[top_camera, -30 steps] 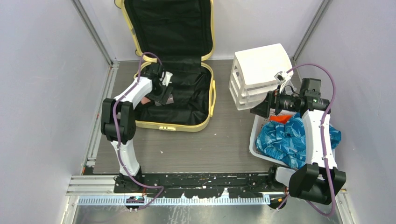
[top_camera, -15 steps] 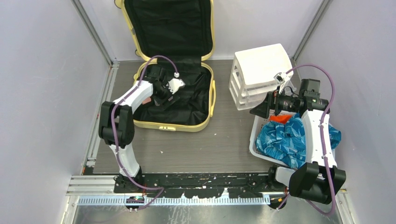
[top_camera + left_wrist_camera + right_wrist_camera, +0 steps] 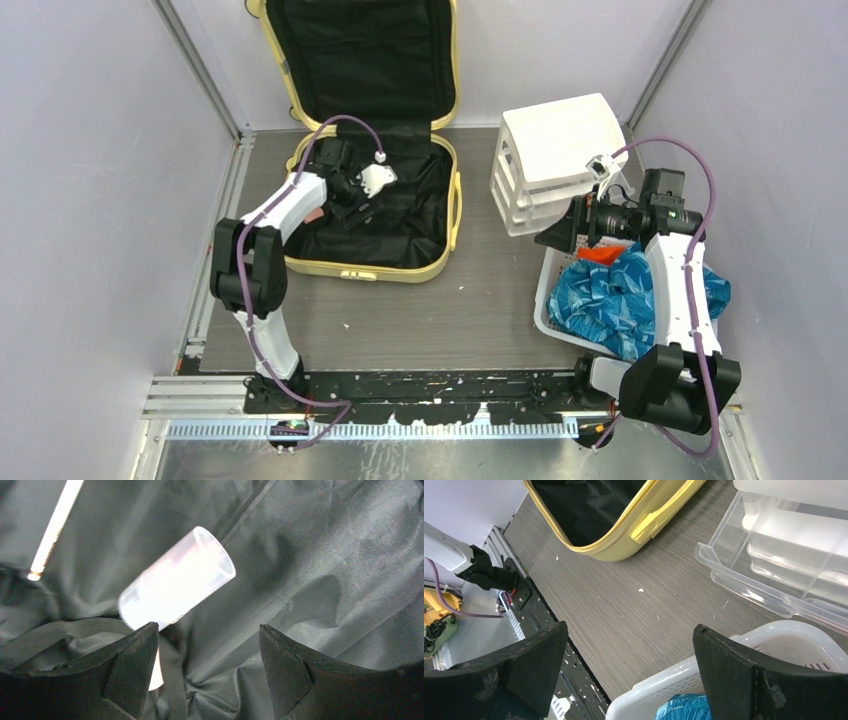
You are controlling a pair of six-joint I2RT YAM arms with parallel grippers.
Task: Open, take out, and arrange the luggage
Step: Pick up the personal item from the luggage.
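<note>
- My left arm reaches forward from its base, elbow raised, and the forearm angles down into the luggage (image 3: 400, 272).
- The luggage, a pale yellow suitcase, sits at the back left of the table (image 3: 470, 310). It is unzipped, with the base flat and the lid standing against the back wall.
- The left gripper (image 3: 207, 645) hangs low over the black lining (image 3: 325, 555), jaws parted and holding nothing.
- A translucent tube (image 3: 177, 587) lies tilted on the lining, its lower end right at my left finger's tip. I can't tell whether they touch.
- A thin white stick (image 3: 52, 527) lies further left, and a black strap (image 3: 60, 635) runs beside that finger.
- My right arm stands folded over the white basket (image 3: 548, 300) of blue cloth (image 3: 610, 300), wrist level and pointing left.
- The right gripper (image 3: 629, 645) is spread wide and empty, above the basket's rim.
- The drawer bin (image 3: 550, 160) sits just behind the basket.
- 1 strip of gray tabletop runs between the suitcase's right rim and the bin.
</note>
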